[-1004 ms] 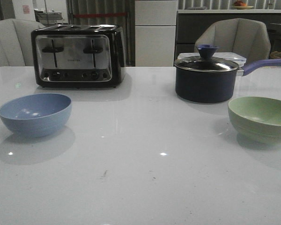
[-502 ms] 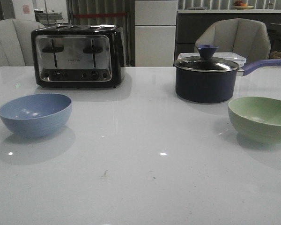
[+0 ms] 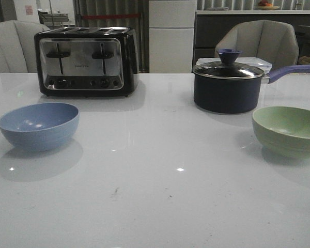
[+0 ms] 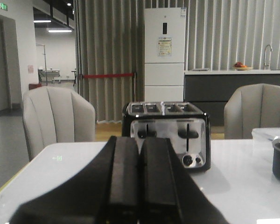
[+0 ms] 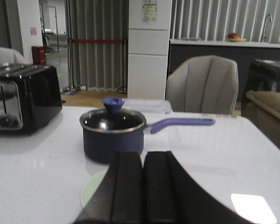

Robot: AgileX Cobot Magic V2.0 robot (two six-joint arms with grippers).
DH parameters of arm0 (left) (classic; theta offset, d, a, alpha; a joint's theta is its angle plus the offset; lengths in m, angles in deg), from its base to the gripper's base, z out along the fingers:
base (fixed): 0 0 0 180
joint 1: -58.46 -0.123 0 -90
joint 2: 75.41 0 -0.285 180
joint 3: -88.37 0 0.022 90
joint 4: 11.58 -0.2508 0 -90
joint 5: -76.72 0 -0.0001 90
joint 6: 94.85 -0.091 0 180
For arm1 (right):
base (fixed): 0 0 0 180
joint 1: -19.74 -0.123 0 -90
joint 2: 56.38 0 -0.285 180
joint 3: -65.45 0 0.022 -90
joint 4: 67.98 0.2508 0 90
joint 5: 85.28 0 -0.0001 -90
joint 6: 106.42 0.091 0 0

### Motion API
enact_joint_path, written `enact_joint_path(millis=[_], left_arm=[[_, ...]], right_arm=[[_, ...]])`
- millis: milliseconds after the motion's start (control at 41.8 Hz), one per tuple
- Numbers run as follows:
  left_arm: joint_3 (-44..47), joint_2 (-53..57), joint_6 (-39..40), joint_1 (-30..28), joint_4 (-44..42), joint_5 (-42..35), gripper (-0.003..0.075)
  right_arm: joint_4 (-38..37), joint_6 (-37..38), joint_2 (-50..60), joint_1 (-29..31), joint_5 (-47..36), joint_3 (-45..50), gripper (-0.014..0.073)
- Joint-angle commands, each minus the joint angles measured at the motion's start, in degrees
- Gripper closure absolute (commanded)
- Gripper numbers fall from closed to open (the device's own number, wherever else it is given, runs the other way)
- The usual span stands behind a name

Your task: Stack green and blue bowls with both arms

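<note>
Fingers on your left gripper (image 4: 139, 182) and right gripper (image 5: 143, 186) are pressed together, holding nothing. Green bowl (image 5: 94, 193) sits just beyond the right fingers; blue bowl (image 3: 38, 125) lies well apart across the counter (image 3: 160, 175). Nothing is stacked yet.

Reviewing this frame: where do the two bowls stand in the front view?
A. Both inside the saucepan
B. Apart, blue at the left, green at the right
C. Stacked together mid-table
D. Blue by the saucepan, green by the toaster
B: the blue bowl sits alone at the table's left, before the toaster, and the green bowl at the right, by the saucepan.
</note>
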Motion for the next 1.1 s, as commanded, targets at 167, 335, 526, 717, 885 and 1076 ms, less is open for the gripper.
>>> enact_joint_path(millis=[167, 335, 526, 717, 885, 1076], left_arm=[[-22.4, -7.4, 0.5, -0.1, 0.3, 16.9, 0.0627], [-33.7, -15.9, 0.5, -0.1, 0.3, 31.0, 0.0627], [-36.3, -23.0, 0.5, -0.1, 0.3, 38.6, 0.0627], [-35.2, -27.4, 0.5, -0.1, 0.3, 42.3, 0.0627], [-33.3, -29.4, 0.5, -0.1, 0.3, 42.1, 0.0627], [-32.6, -30.9, 0.5, -0.1, 0.3, 42.4, 0.0519]], right_arm=[[-0.1, -0.2, -8.3, 0.3, 10.3, -21.3, 0.0536], [-0.1, -0.2, -17.5, 0.3, 21.5, -31.5, 0.0536], [-0.1, -0.2, -27.2, 0.3, 32.9, -36.1, 0.0536], [-0.1, -0.2, -34.1, 0.3, 38.4, -35.6, 0.0536], [-0.1, -0.2, -38.9, 0.3, 40.9, -35.6, 0.0536], [-0.1, -0.2, -43.2, 0.3, 43.5, -35.6, 0.0491]])
